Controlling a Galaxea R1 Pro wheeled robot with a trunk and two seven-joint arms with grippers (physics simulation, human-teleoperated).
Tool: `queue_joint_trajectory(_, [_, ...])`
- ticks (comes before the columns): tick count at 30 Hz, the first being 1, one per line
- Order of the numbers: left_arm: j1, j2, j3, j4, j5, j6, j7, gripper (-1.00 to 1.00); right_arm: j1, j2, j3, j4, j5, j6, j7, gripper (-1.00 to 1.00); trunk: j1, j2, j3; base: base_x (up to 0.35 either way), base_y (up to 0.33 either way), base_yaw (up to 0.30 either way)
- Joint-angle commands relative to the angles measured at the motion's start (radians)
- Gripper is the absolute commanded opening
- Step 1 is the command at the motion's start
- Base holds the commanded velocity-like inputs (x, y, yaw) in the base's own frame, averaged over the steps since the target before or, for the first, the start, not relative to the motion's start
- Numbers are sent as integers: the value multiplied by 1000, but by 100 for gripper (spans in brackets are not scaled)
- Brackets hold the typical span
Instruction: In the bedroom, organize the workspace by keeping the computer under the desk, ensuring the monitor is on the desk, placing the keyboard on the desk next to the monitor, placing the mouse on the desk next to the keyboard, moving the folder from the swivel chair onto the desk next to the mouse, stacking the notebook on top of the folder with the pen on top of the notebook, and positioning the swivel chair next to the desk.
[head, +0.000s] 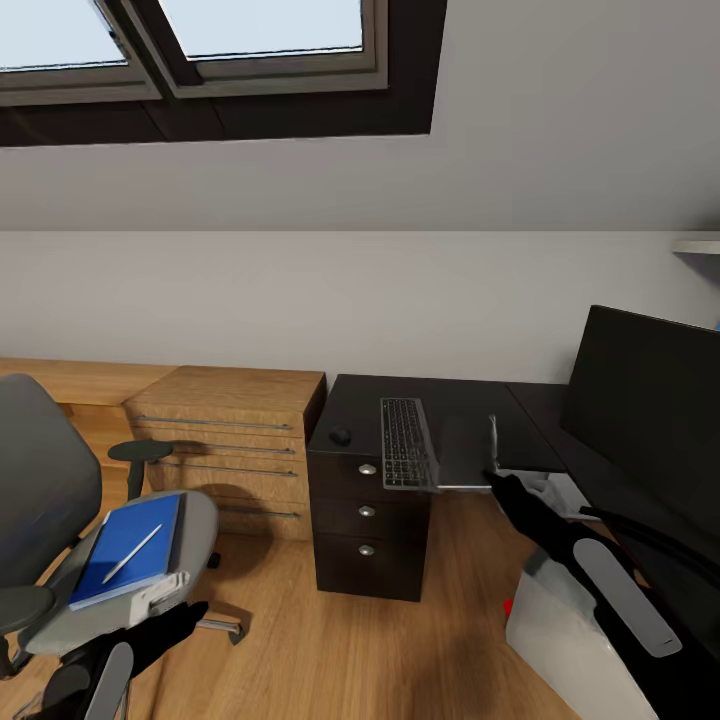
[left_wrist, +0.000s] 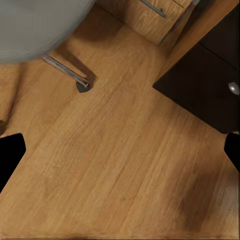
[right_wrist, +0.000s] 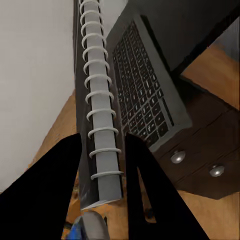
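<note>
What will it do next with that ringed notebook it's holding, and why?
Probably keep holding the notebook by the desk beside the keyboard. The right pincer grips its ring binding close by, while the blue folder it must end up on lies on the swivel chair, with the pen on it.

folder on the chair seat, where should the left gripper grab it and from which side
Probably the folder's near short edge, which lies by the front rim of the swivel chair seat. It is flat, so come in low from the front and pinch that edge. The pen lies diagonally on top and could roll off, so keep the folder level. The left gripper sits just below that edge.
</note>
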Motion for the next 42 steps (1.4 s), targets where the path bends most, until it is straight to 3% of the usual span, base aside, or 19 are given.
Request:
queue_joint_trajectory(1, [-1, -1, -8, 1, 10, 4, 9, 100, -1, 1, 1, 9, -29, 0, -4, -100, 0, -1, -1, 2, 0, 0])
queue_joint_trajectory(3, [-1, -3, -30, 6, 10, 4, 10, 100, -1, 5, -56, 76, -70, -2, 3, -100, 0, -1, -1, 0, 0, 0])
queue_joint_trajectory(7, [-1, -3, -39, 9, 10, 4, 10, 100, -2, 11, -86, 111, -86, -12, 6, -100, 0, -1, -1, 0, 0, 0])
queue_joint_trajectory(14, [-1, -4, -42, 9, 10, 4, 10, 100, -3, 67, -150, 121, -102, -38, 13, -100, 0, -1, -1, 1, 0, 0])
queue_joint_trajectory(17, [-1, -4, -42, 10, 10, 3, 10, 100, -4, 113, -166, 125, -110, -41, 15, -100, 0, -1, -1, 86, 0, 0])
queue_joint_trajectory(20, [-1, -4, -42, 10, 10, 3, 10, 100, -4, 142, -188, 127, -112, -42, 16, -100, 0, -1, -1, 217, 0, 0])
queue_joint_trajectory(23, [-1, -4, -42, 9, 10, 3, 9, 100, -4, 155, -218, 128, -113, -42, 16, -100, 0, -1, -1, 280, 0, 0])
queue_joint_trajectory(42, [-1, -4, -42, 9, 10, 3, 9, 100, -4, 165, -262, 185, -113, -46, 19, -100, 0, -1, -1, 303, -83, 0])
